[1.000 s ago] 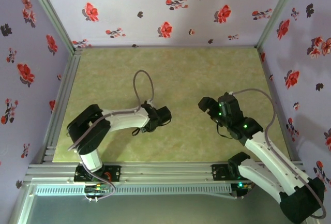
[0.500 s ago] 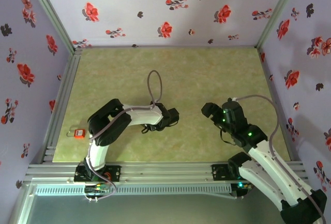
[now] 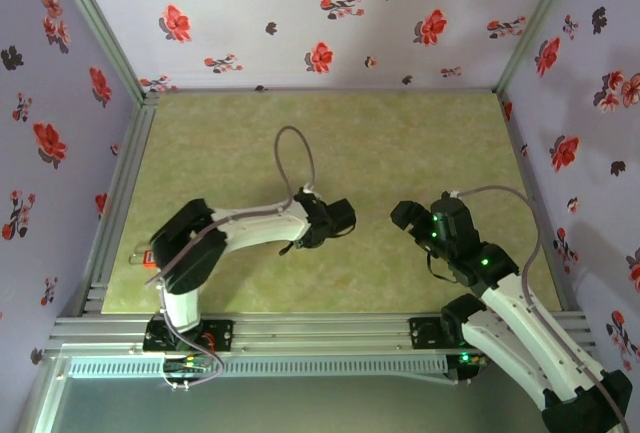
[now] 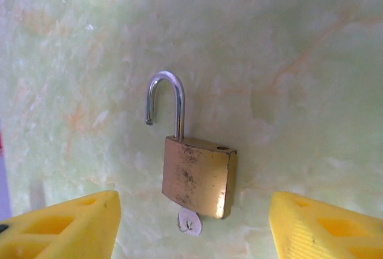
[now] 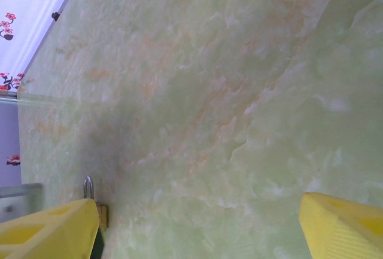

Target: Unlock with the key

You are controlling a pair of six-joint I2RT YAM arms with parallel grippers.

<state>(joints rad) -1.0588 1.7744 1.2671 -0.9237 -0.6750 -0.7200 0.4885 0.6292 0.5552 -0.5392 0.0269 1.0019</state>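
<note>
**Left wrist view, near to far.** The two yellow plastic fingers [image 4: 66, 229] of the left gripper [image 3: 338, 218] sit at the bottom corners. Between them is the small, thin grey metal key [image 4: 190, 222], its head poking out of the underside of the brass-yellow padlock [image 4: 199, 178]. Beyond the body is the silver steel shackle [image 4: 166, 100], with one leg in the body and the hooked end hanging free. The lock lies flat on the pale green marbled tabletop [image 4: 299, 61], about mid-table between the two arms.

**Judgement.** The shackle is out, so the lock reads as opened. The step in hand looks like letting go and getting clear.

**How to do it well.**
- Keep the fingers wide.
- Back off along the key's own line or straight up, with no sideways sweep. A brush on the key head would likely swing the light lock round or tug the key out.
- Check that the free shackle end is out of its hole before logging the task as done.

**Left gripper.** The jaws are well apart with nothing gripped. Neither finger touches the key or padlock, and a strip of tabletop shows on each side of the lock.

**Right gripper** [image 3: 408, 215]. It hovers across from the lock, its yellow fingers [image 5: 341, 223] spread wide and holding nothing. In its wrist view the padlock [image 5: 102, 214] shows just beside one finger.
</note>
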